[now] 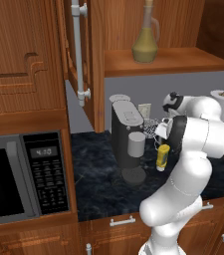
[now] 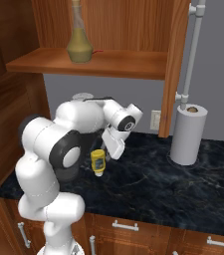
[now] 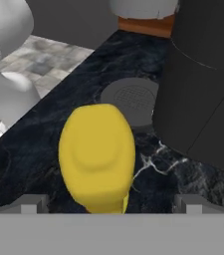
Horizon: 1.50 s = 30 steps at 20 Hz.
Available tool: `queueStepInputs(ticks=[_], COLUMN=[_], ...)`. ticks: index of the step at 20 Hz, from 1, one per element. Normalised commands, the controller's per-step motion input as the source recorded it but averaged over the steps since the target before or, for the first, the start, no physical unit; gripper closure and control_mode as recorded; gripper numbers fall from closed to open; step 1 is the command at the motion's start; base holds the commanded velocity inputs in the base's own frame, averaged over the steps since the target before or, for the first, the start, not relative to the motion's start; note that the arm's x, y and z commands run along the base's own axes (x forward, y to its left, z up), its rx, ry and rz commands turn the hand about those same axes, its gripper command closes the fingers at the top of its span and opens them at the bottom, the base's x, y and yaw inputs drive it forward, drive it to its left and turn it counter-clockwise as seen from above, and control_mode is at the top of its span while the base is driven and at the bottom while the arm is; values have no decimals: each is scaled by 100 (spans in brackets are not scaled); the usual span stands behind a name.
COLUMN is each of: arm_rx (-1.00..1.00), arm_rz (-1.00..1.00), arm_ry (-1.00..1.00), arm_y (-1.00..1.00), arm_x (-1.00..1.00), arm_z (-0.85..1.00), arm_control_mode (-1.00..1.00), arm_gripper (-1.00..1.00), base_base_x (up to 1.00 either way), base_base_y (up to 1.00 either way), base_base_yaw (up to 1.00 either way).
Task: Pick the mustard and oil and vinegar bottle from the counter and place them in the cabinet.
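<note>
The mustard (image 3: 97, 157) stands on the surface (image 2: 183, 184) beside the big dark coffee maker (image 1: 127, 132) — the end effector (image 3: 106, 206) is spread wide around it. The oil and vinegar bottle (image 1: 145, 42) sits in the cabinet (image 1: 183, 57).

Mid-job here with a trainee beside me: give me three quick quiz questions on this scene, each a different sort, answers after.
1. True or false: the oil and vinegar bottle stands on the counter.
2. Where is the mustard relative to the gripper?
A. between its open fingers
B. on the cabinet shelf
C. behind the paper towel roll
3. Fill in: the dark appliance beside the mustard is a ____.

Key
1. False: it stands on the cabinet shelf.
2. A; the hand view shows a fingertip on either side of the bottle, apart from it.
3. coffee machine
</note>
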Motion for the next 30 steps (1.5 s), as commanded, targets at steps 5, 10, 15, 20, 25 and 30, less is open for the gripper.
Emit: queueStepInputs(ticks=[5,10,15,20,25,30], arm_rx=[1,0,0,0,0,0], arm_rz=[4,8,9,5,2,0], arm_ry=[0,0,0,0,0,0], arm_y=[2,2,3,16,18,12], arm_x=[10,0,0,0,0,-3], arm_z=[-10,-21,-17,-17,-14,-13], arm_control_mode=[-100,-100,-100,-100,-100,-100], arm_gripper=[-100,-100,-100,-100,-100,-100], base_base_x=[0,0,0,0,0,0], base_base_y=[0,0,0,0,0,0], base_base_yaw=[0,0,0,0,0,0])
